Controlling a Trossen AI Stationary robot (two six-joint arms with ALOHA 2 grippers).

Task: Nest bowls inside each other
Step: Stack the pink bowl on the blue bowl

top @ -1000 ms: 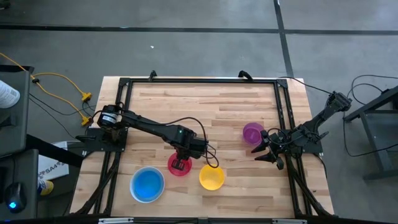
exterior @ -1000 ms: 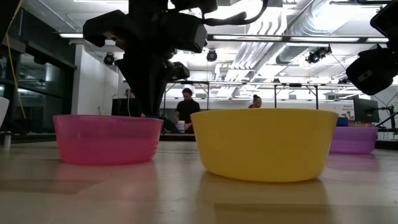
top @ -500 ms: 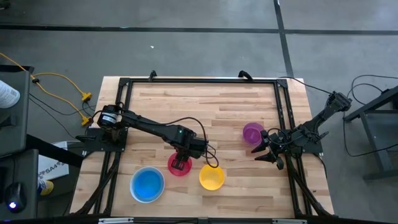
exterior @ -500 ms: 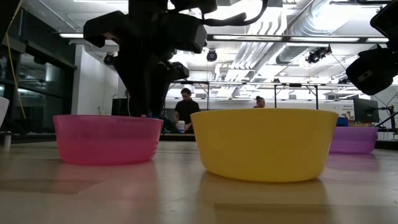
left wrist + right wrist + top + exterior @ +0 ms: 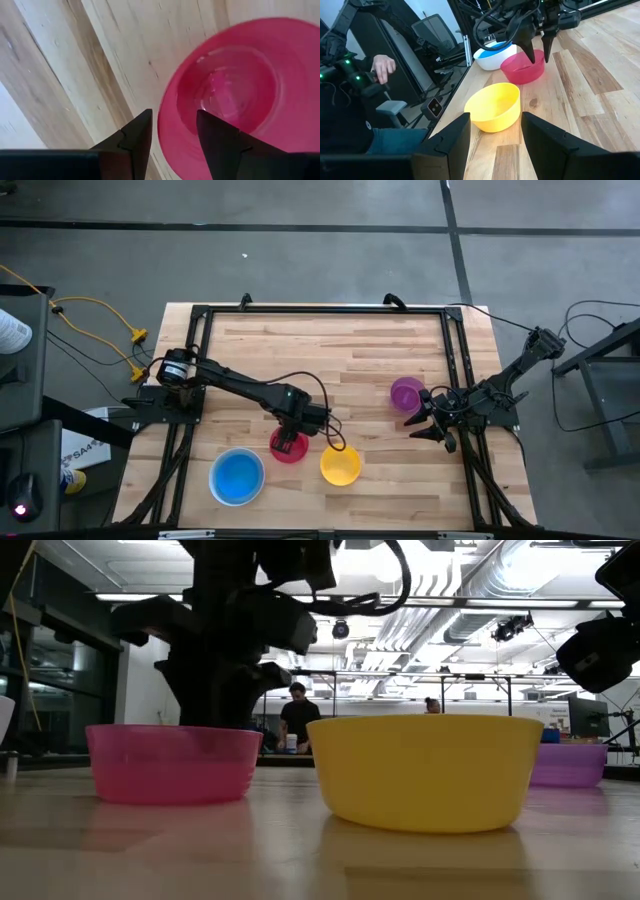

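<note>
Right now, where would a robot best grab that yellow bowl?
Probably by the rim, coming down from above, one finger inside and one outside the wall. The yellow bowl stands upright and open on the table, apart from the red bowl, so its thin rim is free all round.

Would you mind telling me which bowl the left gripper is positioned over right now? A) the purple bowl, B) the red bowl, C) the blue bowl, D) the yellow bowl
B: in the left wrist view the left gripper has its open fingers straddling the rim of the red bowl, and the high view shows that arm ending over the red bowl, between the blue bowl and the yellow bowl.
</note>
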